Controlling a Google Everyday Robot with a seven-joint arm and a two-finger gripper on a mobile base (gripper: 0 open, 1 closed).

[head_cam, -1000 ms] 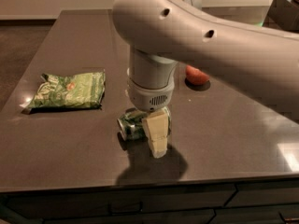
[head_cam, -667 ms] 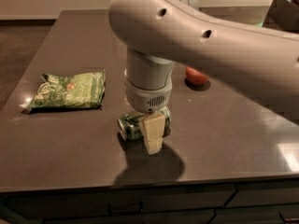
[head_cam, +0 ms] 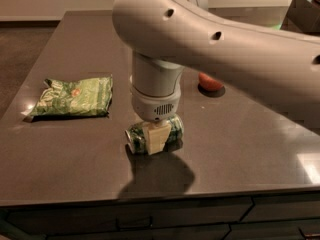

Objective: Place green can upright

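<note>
The green can [head_cam: 175, 129] lies on its side on the dark table [head_cam: 240, 149], near the front middle, its silver end pointing left. My gripper [head_cam: 157, 134] comes straight down over the can's middle. Its pale near finger [head_cam: 157, 138] presses against the can's front side, and the far finger is hidden behind the can. The gripper appears shut on the can, which still rests on the table. The large white arm [head_cam: 210, 44] covers the upper middle and right of the view.
A flat crinkled green snack bag [head_cam: 72, 97] lies to the left of the can. A red-orange round fruit [head_cam: 210, 82] sits behind the arm to the right. The table's front edge [head_cam: 150, 196] runs just below the can.
The near finger has moved left and in against the can's front side. The arm has shifted slightly left. The can has stayed in place on its side.
</note>
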